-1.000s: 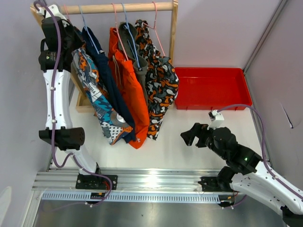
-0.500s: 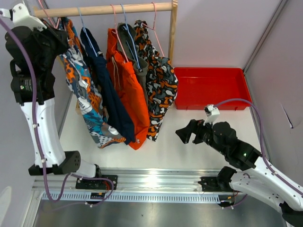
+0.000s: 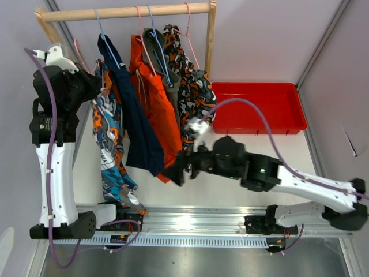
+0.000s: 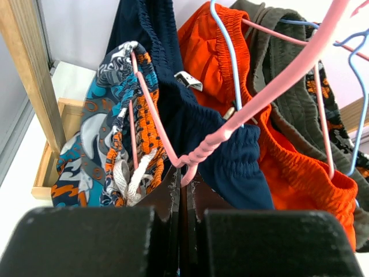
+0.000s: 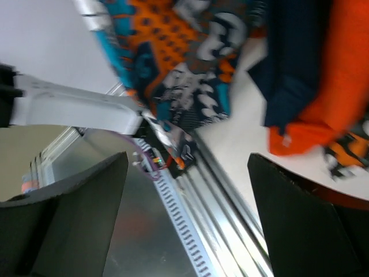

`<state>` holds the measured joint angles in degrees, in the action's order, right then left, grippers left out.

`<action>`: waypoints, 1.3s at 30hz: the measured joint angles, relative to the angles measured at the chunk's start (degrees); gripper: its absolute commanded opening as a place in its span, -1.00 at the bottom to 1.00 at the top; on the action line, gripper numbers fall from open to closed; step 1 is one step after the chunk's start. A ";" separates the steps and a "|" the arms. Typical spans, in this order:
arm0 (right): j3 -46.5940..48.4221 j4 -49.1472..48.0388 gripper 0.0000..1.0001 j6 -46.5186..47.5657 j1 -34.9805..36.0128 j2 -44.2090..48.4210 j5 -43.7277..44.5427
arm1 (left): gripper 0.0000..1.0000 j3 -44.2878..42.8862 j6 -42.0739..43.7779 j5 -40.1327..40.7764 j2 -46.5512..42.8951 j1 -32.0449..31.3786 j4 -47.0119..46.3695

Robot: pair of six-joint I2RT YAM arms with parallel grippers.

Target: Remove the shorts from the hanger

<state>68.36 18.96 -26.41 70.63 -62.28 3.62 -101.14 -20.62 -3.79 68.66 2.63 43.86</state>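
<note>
Light was even and bright, with glare on the metal rail. The right wrist view was smeared by motion blur

You have a round wooden rail across the top, carried at its right end by a square wooden post. Just right of that post, a shallow red plastic tray sits on the white bench. A ribbed aluminium track runs along the bench's near edge.

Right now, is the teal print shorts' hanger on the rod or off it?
Off. The left gripper pinches the pink hanger below the wooden rod, teal print shorts hanging from it.
</note>
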 measured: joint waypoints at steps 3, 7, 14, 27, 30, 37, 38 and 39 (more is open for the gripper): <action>10.40 -1.73 0.83 1.70 5.53 -9.86 2.29 | -1.00 1.86 -0.48 0.07 -2.19 -0.13 -0.92; 20.87 -3.10 0.83 2.75 8.48 -19.23 5.05 | -1.00 2.56 -0.83 0.50 -4.33 -0.26 -1.25; 36.96 -4.74 0.83 3.15 11.41 -34.53 6.88 | -1.00 3.91 -1.09 1.68 -5.84 -0.28 -1.97; 40.19 -8.41 -0.45 1.51 11.87 -46.47 8.35 | -1.00 3.98 -1.95 2.21 -5.68 -0.28 -2.67; 39.28 -9.90 -1.00 1.51 11.89 -46.49 10.10 | -1.00 5.03 -2.05 2.12 -6.05 -0.28 -3.48; 35.91 -11.41 -1.00 3.41 14.38 -44.89 15.02 | -1.00 5.81 -1.79 2.75 -6.05 -0.28 -3.93; 34.97 -11.19 -1.00 4.09 15.67 -44.06 16.46 | -1.00 5.81 -1.62 3.32 -6.05 -0.28 -4.02; 33.99 -11.04 -1.00 4.63 17.22 -43.21 17.88 | -1.00 5.81 -1.36 3.78 -6.05 -0.28 -4.13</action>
<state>102.35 7.92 -21.78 87.85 -105.49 21.50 -95.33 -21.98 -0.01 62.61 2.35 39.72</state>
